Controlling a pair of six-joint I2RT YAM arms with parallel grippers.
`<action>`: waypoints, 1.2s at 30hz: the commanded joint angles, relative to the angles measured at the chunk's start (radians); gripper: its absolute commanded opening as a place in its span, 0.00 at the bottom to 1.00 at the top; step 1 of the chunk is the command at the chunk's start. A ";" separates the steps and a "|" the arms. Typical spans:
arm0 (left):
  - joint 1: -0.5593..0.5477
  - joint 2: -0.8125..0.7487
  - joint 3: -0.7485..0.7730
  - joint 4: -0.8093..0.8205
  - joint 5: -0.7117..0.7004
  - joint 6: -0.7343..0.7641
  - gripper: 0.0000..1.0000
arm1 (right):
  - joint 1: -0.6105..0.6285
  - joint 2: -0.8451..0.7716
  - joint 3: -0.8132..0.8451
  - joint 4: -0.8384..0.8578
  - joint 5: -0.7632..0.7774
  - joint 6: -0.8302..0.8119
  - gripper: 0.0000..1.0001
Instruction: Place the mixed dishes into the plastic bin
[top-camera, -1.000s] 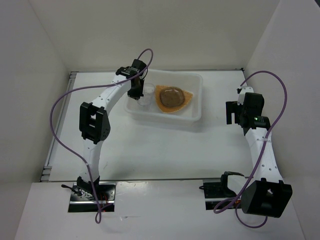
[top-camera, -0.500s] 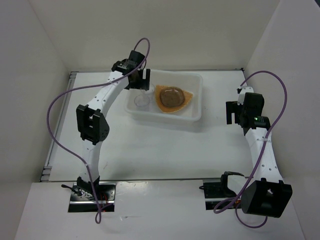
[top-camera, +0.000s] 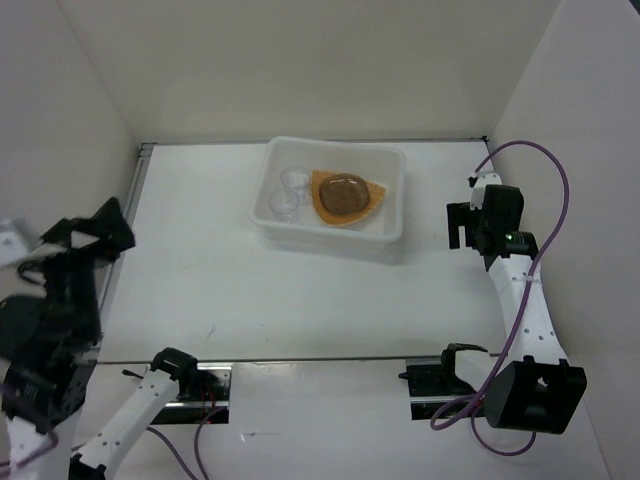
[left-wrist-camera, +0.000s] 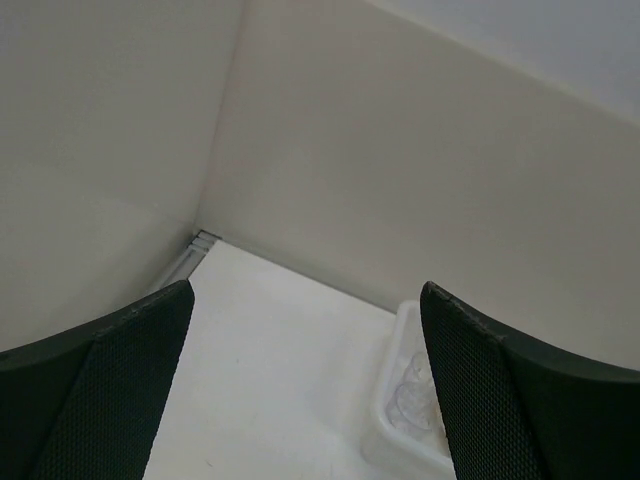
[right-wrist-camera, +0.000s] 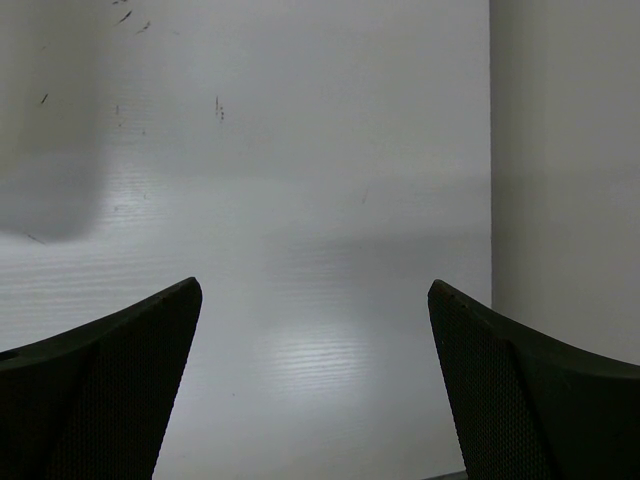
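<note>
The plastic bin (top-camera: 332, 236) stands at the back middle of the table. In it lies the orange-tan plate (top-camera: 372, 190) with a brownish oval dish (top-camera: 342, 194) on top. Two clear cups (top-camera: 294, 178) (top-camera: 282, 203) sit at the bin's left end. My left gripper (top-camera: 85, 235) is blurred, high at the near left and far from the bin. It is open and empty (left-wrist-camera: 305, 290); the left wrist view catches the bin's corner (left-wrist-camera: 398, 420) and the cups (left-wrist-camera: 412, 388) beyond the right finger. My right gripper (top-camera: 465, 222), to the right of the bin, is open and empty (right-wrist-camera: 315, 285) over bare table.
White walls enclose the table on the left, back and right. A metal rail (top-camera: 140, 175) runs along the table's left edge. The right wrist view shows bare table and a wall (right-wrist-camera: 565, 150) beyond it.
The left gripper opened over the bin's left end and left a clear cup there. Its arm then swung back to the near left. The right arm has not moved.
</note>
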 joint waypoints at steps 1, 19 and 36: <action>0.001 -0.082 -0.110 -0.062 -0.071 0.003 1.00 | 0.018 0.021 -0.005 0.038 0.002 0.002 0.98; -0.042 -0.591 -0.348 -0.163 0.069 -0.059 1.00 | 0.039 -0.009 -0.005 0.038 0.002 0.002 0.98; 0.003 -0.068 -0.177 -0.232 0.074 -0.005 1.00 | 0.106 -0.106 -0.015 0.038 -0.038 -0.018 0.98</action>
